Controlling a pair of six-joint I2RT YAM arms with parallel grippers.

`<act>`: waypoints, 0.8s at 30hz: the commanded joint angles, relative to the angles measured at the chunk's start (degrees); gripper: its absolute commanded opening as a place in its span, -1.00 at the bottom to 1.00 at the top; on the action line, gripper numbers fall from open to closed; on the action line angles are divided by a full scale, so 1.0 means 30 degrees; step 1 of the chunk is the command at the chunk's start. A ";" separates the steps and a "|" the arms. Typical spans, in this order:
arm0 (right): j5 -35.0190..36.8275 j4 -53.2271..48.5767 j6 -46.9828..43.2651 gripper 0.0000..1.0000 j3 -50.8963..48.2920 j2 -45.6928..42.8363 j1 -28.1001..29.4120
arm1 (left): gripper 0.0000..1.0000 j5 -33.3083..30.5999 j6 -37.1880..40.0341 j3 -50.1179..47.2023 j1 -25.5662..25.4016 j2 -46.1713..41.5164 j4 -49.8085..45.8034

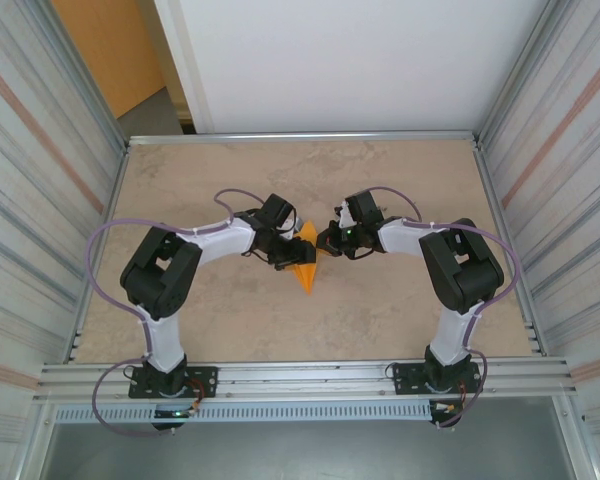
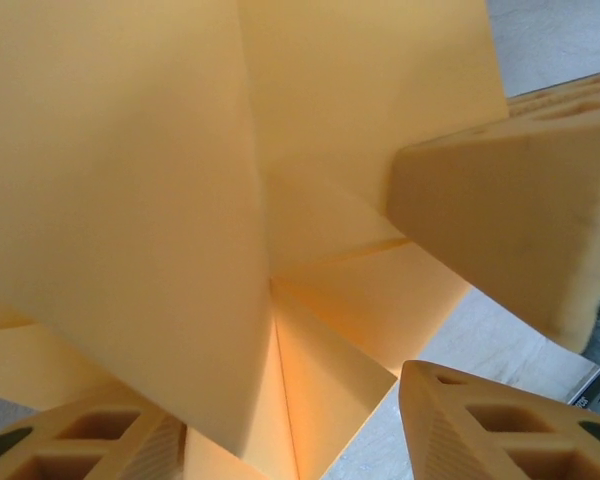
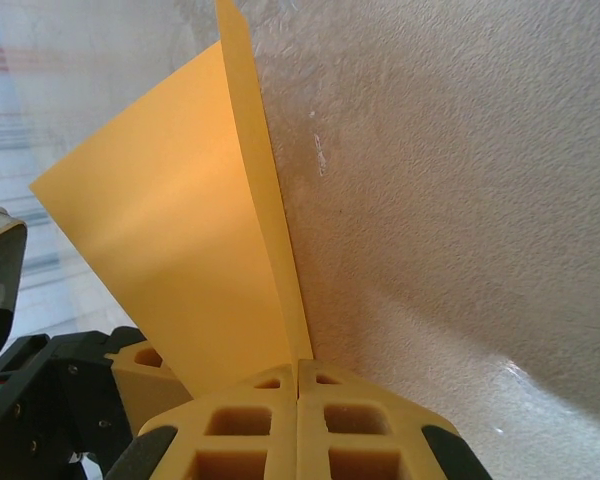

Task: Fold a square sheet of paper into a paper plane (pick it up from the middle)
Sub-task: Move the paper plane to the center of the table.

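One paper plane (image 1: 307, 268), open tabletop (image 1: 230, 180) around, edge pinched in right gripper (image 3: 298, 395), left gripper (image 1: 286, 256) seemingly parted.

Orange paper plane (image 1: 306, 272), narrow creased dart, flaps raised, tip pointing nearward, middle of table (image 1: 400, 190)

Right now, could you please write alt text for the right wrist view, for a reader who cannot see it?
The right gripper, jaws shut, pinches the bottom corner of a folded orange paper that rises from it like a fin. The mottled beige table lies behind it.
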 commanded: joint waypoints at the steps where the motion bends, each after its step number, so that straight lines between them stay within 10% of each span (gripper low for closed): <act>1: -0.0411 -0.0040 0.0133 -0.90 0.0423 -0.0396 0.0124 | 0.01 -0.0424 0.0385 0.0513 -0.0163 0.0290 -0.0784; 24: -0.0276 -0.0074 0.0054 -0.91 0.0415 -0.0360 0.0142 | -0.44 -0.0533 -0.0263 0.0912 -0.0177 0.0897 -0.1287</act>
